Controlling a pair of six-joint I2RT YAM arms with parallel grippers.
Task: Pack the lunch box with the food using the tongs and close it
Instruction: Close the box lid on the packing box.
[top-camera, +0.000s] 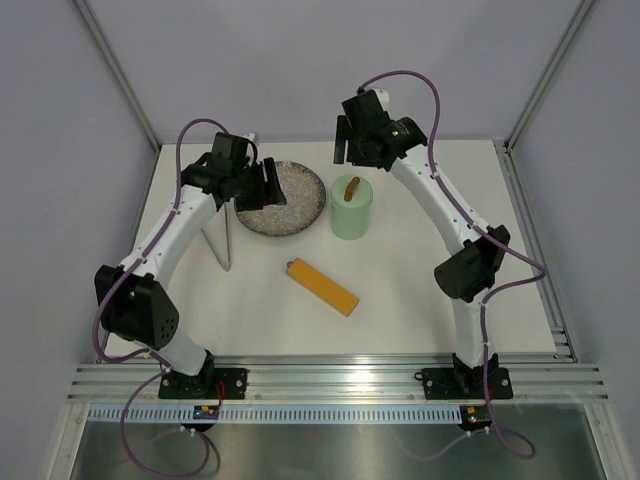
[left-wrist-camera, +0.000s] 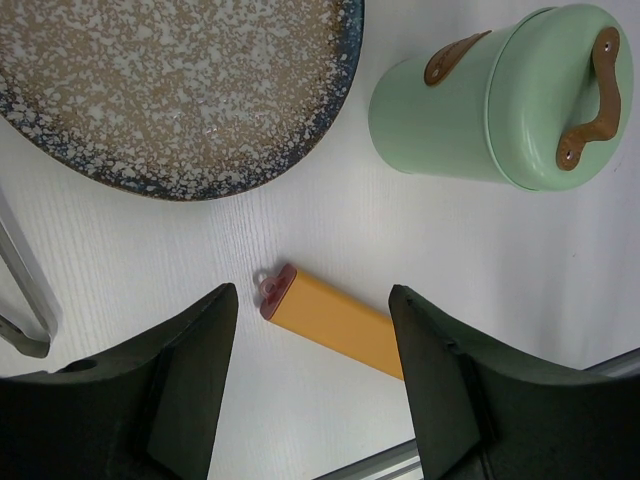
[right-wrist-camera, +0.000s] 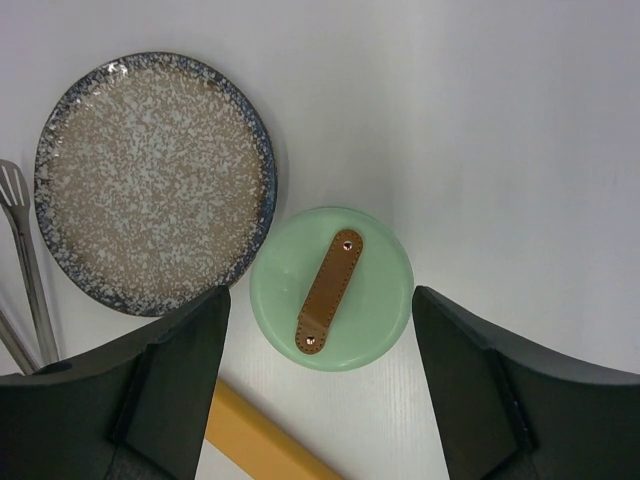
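Note:
The mint-green lunch box stands to the right of the plate with its lid on, brown handle up. It also shows in the left wrist view. No food is in view. The grey tongs lie on the table left of the plate, their arms showing at the left edge of the wrist views. My left gripper hovers over the plate's near-left edge, open and empty. My right gripper hangs above the lunch box, open and empty.
The grey speckled plate is bare. A long orange-yellow bar lies slantwise on the table in front of the plate and lunch box. A metal rail runs along the near edge.

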